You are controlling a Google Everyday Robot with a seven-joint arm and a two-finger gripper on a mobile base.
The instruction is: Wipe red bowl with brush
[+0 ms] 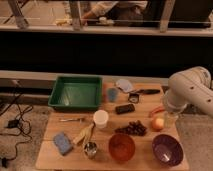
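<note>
This looked like a robotics lab or test space. A white robot arm (192, 90) stood at 3 o'clock, its gripper (170, 119) hanging over the right edge of a plain wood table (50, 156). The table was laid out with assorted props (100, 119). Loose cables (14, 122) trailed across the bare floor (25, 145) at 9 o'clock. At 12 o'clock, a person (112, 9) was behind a railing (75, 17).

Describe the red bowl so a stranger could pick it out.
On the wooden table, look along the front edge, down-left of the gripper that hangs at the right side. Two similar bowls sit side by side; the red bowl is the left one, orange-red, while the purple bowl is dark.
</note>
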